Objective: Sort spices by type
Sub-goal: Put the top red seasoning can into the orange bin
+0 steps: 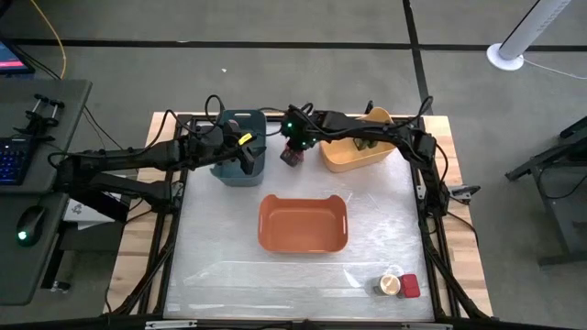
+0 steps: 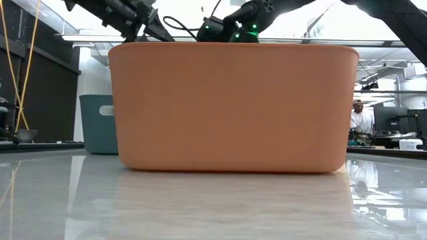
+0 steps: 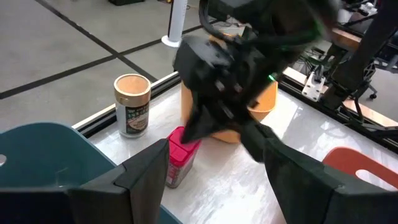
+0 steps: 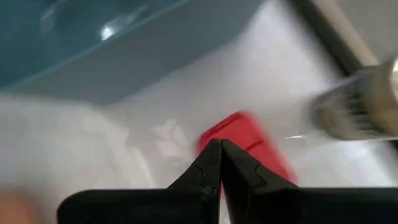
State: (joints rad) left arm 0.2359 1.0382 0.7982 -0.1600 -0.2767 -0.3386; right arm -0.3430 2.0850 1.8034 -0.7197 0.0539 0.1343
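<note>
A red square tin (image 3: pixel 179 154) stands upright on the table between the blue bin (image 1: pixel 240 147) and the yellow bin (image 1: pixel 353 151); it also shows in the high view (image 1: pixel 292 159) and the right wrist view (image 4: pixel 252 144). A round jar with a tan lid (image 3: pixel 132 104) stands just beyond it. My right gripper (image 4: pixel 219 163) is shut, its tips right above the tin's top. My left gripper (image 3: pixel 214 177) is open and empty over the blue bin's right rim. Another tan-lidded jar (image 1: pixel 392 284) and red tin (image 1: pixel 410 286) stand at the near right. My right gripper's shut fingertips (image 3: pixel 194 132) come slanting down from above at the red tin's top (image 3: pixel 181 138). I cannot tell whether they touch it. The tin stands upright on the table.
An orange bin (image 1: pixel 304 223) stands in the middle of the table and fills the low view (image 2: pixel 233 107). The two arms are close together at the far edge. A person (image 2: pixel 360 120) sits in the room behind the table.
</note>
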